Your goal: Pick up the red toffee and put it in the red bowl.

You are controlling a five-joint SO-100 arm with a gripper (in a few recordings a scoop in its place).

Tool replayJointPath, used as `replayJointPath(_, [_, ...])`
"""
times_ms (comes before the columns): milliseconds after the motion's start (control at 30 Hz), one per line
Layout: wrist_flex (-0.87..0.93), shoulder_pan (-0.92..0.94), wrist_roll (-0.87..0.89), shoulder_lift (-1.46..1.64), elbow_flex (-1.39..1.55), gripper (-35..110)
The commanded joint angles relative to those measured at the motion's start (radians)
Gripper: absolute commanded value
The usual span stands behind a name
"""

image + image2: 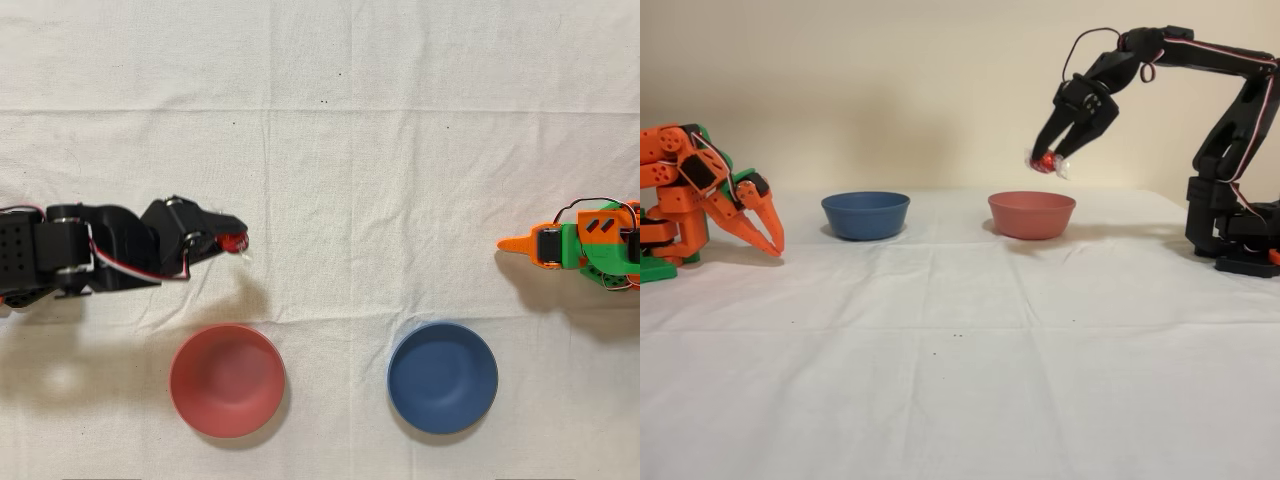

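Note:
The red toffee (234,242) (1046,161) hangs in the air, pinched at the tips of my black gripper (232,241) (1048,158), which is shut on it. Its clear wrapper ends stick out past the fingers. In the fixed view the toffee is held above the red bowl (1031,214), slightly over its rim level. In the overhead view the red bowl (227,380) lies below the gripper in the picture, with cloth between them. My black arm reaches in from the left of the overhead view and from the right of the fixed view.
A blue bowl (442,377) (865,214) stands beside the red one. The idle orange arm (580,245) (700,200) rests at the opposite side of the table. A white cloth (330,150) covers the table.

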Motion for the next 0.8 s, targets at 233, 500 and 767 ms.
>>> replayJointPath(233, [-0.038,0.239,-0.106,0.071,-0.063,10])
replayJointPath(500, [-0.107,0.402,-0.146,0.029,-0.057,9])
replayJointPath(767, [-0.207,0.534,-0.198,0.015,0.034,9])
